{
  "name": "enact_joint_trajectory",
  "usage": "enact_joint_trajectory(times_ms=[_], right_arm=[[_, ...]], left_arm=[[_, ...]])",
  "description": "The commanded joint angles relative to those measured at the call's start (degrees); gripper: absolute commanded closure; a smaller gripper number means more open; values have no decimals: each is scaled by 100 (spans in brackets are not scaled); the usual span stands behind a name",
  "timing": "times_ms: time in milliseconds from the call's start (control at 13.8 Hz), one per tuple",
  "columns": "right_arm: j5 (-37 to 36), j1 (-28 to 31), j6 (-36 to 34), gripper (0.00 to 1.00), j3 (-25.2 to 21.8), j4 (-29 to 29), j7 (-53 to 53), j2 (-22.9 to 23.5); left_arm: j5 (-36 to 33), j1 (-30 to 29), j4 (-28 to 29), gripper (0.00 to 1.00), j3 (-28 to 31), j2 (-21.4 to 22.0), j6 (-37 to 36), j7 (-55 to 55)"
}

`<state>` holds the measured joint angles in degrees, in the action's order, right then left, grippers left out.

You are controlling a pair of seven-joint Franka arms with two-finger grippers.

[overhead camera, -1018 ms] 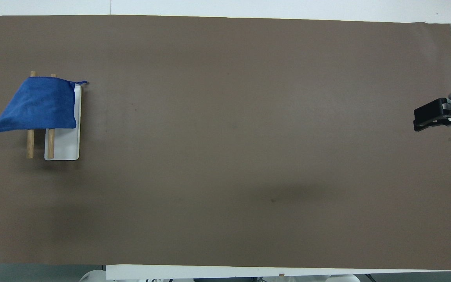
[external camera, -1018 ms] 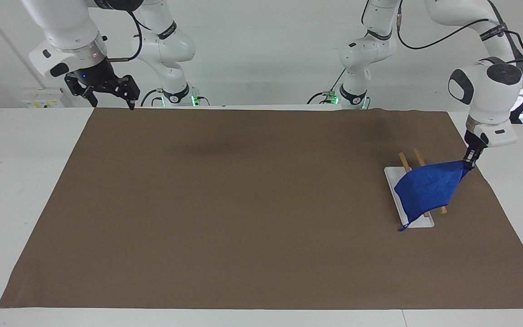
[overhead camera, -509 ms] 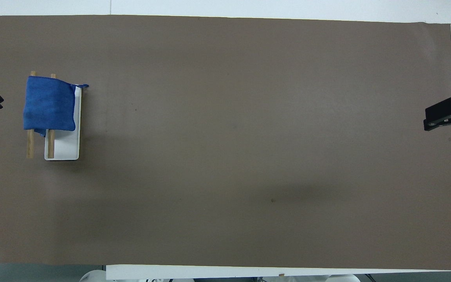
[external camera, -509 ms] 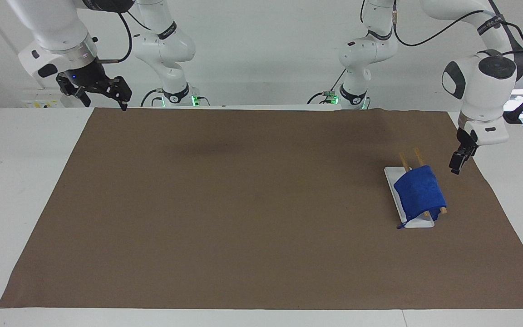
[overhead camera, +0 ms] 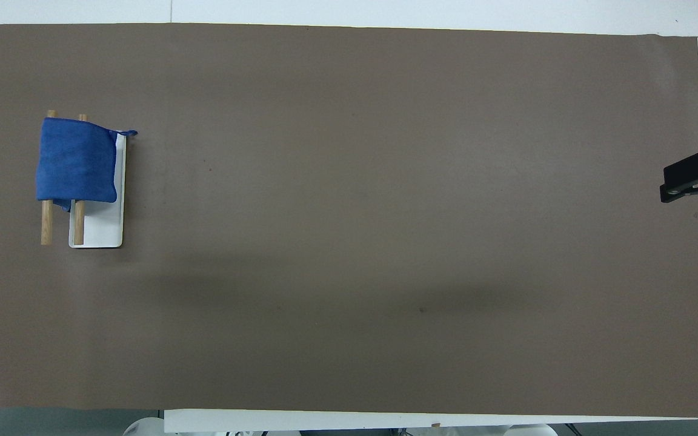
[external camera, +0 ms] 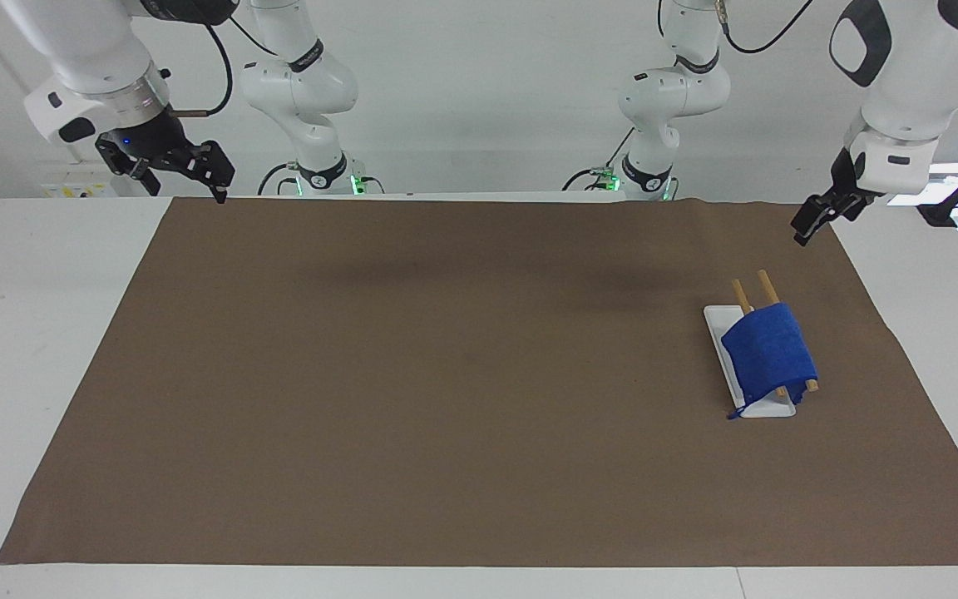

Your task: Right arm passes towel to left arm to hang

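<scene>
The blue towel [external camera: 768,353] hangs draped over two wooden rods [external camera: 766,288] of a small white-based rack [external camera: 724,345], at the right of the facing frame and the left of the overhead one, on the brown sheet [external camera: 462,374] covering the desk [external camera: 38,274]. The left tool [external camera: 812,221] is up in the air at the upper right of the facing frame, holding nothing; whether it is released or clenched I cannot tell. The right tool [external camera: 196,165], fingers spread and empty, hangs at the upper left over the sheet's corner.
</scene>
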<state>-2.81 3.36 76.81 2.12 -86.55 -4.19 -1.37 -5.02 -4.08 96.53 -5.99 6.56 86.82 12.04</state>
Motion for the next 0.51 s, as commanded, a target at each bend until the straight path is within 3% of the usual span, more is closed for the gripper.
enact_joint_trajectory(times_ms=[0,436], right_arm=[[185,33,28,0,-28,-99,173,-57],[185,24,-25,0,-10,-99,164,-66]], left_arm=[[334,-14,-424,0,28,-225,-411,-815],[617,-6,-311,0,63,-234,-245,-905]])
